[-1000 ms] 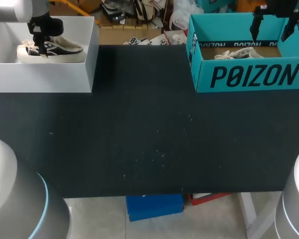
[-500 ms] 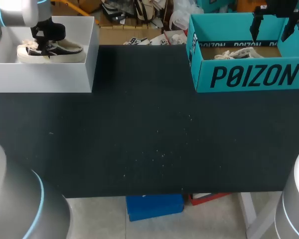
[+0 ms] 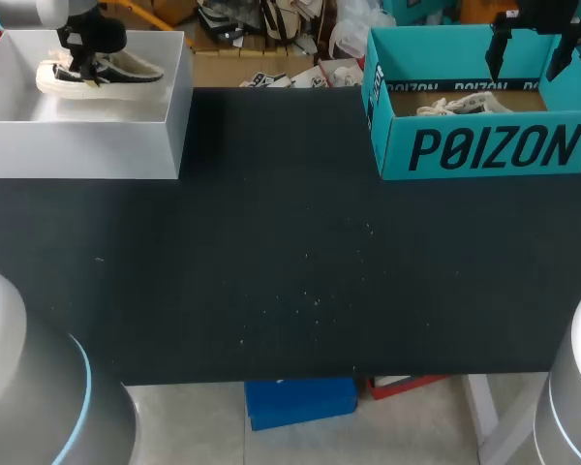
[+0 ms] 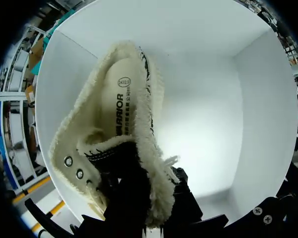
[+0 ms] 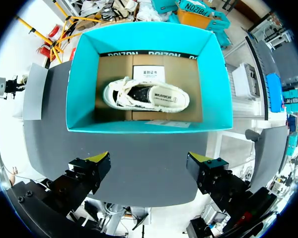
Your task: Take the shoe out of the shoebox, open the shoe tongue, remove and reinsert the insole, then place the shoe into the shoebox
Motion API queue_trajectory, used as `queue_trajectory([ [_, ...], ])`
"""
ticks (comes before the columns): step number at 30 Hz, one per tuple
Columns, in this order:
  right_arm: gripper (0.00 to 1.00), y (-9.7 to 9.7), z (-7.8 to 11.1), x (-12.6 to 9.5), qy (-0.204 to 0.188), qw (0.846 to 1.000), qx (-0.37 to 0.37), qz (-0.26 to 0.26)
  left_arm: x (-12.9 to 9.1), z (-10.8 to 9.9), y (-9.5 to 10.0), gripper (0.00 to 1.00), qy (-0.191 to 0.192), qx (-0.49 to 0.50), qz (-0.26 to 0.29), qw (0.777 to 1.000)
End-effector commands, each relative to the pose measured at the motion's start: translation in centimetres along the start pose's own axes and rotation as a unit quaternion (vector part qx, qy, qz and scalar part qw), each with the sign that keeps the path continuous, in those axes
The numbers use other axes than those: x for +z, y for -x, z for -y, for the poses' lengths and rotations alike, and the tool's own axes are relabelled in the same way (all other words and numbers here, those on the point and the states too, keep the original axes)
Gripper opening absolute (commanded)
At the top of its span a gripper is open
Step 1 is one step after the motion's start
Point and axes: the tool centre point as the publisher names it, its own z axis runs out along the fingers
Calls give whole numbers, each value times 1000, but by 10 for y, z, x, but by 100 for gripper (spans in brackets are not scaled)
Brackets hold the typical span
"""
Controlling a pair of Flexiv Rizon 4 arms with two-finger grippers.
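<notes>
1. Left gripper (image 3: 80,60): closed on the shoe (image 3: 126,70) at its laced part. The left wrist view shows dark fingers bedded in the fleece lining beside the eyelets. The yellow tips are hidden by the shoe.
2. Location of the shoe: inside the white shoebox (image 3: 87,150) at the table's (image 3: 290,271) far left corner. It sits high against the back wall. Judged to hang clear of the box floor, not yet above the rim.
3. Long axis: in the head view the shoe lies across the box, parallel to the table's far edge. The laced part is under the gripper and the heel points toward the table's middle. In the wrist view the open collar and the insole run straight ahead of the fingers.
4. Governing relation: the grip is near the middle, so the shoe's length lies to both sides of the hand. Judgement: the exit must be upward first, since the heel is the end nearest the box's inner side wall.
5. Right gripper (image 5: 149,159): fingers spread wide, holding nothing. It hangs above the teal shoebox (image 3: 484,150), well apart from the white one. A second shoe (image 5: 146,95) lies on that box's floor.
6. Nearer arm: the left arm alone is at the held shoe.
7. Risk, as judgement: the fleece may give under the fingers and let the heel droop.
</notes>
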Motion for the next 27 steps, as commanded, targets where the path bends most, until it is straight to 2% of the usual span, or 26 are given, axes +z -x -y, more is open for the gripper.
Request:
queue_trajectory([
  [1, 100, 0, 0, 0, -1, 1000, 0, 0, -82, 6, -40, 0, 14, -9, 32, 999],
  [9, 100, 0, 0, 0, -1, 1000, 0, 0, -175, 29, -65, 0, 30, -63, 75, 995],
  [12, 100, 0, 0, 0, -1, 1000, 0, 0, -210, 48, -80, 0, 44, -85, 104, 990],
  [13, 100, 0, 0, 0, -1, 1000, 0, 0, -226, 59, -89, 0, 47, -95, 114, 988],
  [16, 100, 0, 0, 0, -1, 1000, 0, 0, -253, 80, -107, 0, 50, -111, 133, 984],
  [17, 100, 0, 0, 0, -1, 1000, 0, 0, -266, 93, -118, 0, 48, -121, 141, 981],
  [21, 100, 0, 0, 0, -1, 1000, 0, 0, -288, 135, -153, 0, 43, -137, 157, 977],
  [27, 100, 0, 0, 0, -1, 1000, 0, 0, -291, 197, -197, 0, 39, -154, 160, 974],
])
